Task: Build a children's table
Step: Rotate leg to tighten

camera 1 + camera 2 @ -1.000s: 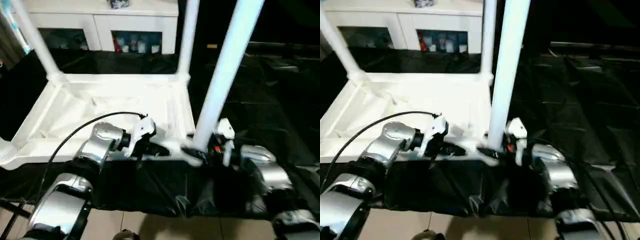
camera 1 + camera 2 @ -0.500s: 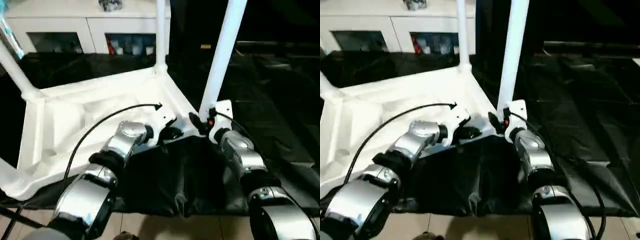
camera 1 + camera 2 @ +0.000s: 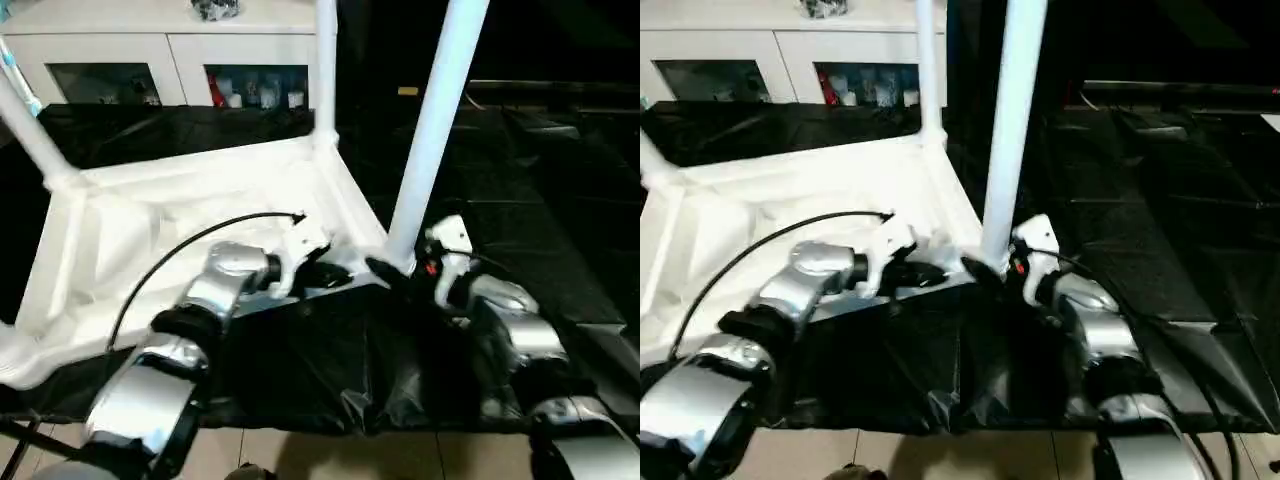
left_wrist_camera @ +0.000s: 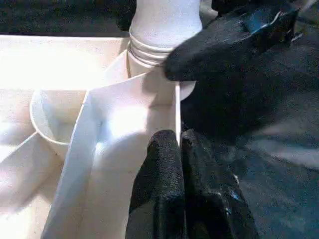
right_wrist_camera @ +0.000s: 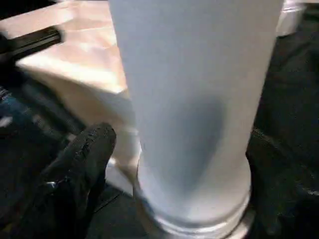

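Nearest: two silver, rounded forearms reach forward over crinkled, glossy black sheeting (image 3: 350,370) that covers the work surface.

Left gripper (image 4: 180,142): black, pebbled fingers pressed closed on the thin near rim of the table top (image 3: 180,215) just left of the near right corner socket. A black cable arcs over that wrist.

Right gripper (image 3: 400,280): jaws spread wide, straddling the base of the near right leg (image 3: 430,130). One textured black finger (image 5: 82,169) stands left of the tube, seemingly apart from it; I cannot tell whether the other touches.

The children's table lies upside down on the sheeting: smooth white plastic, rectangular, thin ribs inside, raised rim. The near right leg is a tapered tube with a ringed collar, seated upright in its round socket. Another leg (image 3: 325,65) stands at the far right corner, a third (image 3: 30,125) leans at the far left.

Farthest: white cabinet (image 3: 180,50) with glass doors, small items behind them.
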